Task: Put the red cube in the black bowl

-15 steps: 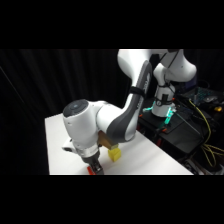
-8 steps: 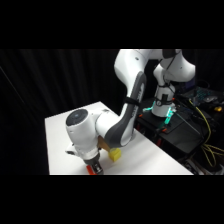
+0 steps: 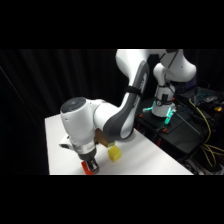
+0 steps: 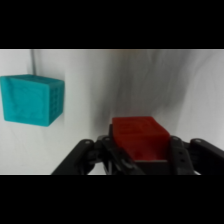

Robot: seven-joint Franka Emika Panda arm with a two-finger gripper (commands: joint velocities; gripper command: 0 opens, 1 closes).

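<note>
The gripper point(image 4: 140, 150) is down low at the near edge of the white table point(image 3: 60, 145), and the red cube point(image 4: 137, 137) sits right between its 2 fingers point(image 4: 114, 152), which press in narrow against the cube's sides, one on each. From the wrist view the cube fills the gap, its top face clear of the black linkage. Off beyond the left-hand finger, well apart from it, a teal cube point(image 4: 32, 99) rests on the tabletop. From the side view the arm's big white wrist hangs over the spot, and a strip of red shows beside the fingers, on their left. A yellow cube point(image 3: 114, 153) lies just beside the gripper, on the arm-base side. I cannot see the black bowl from either view
</note>
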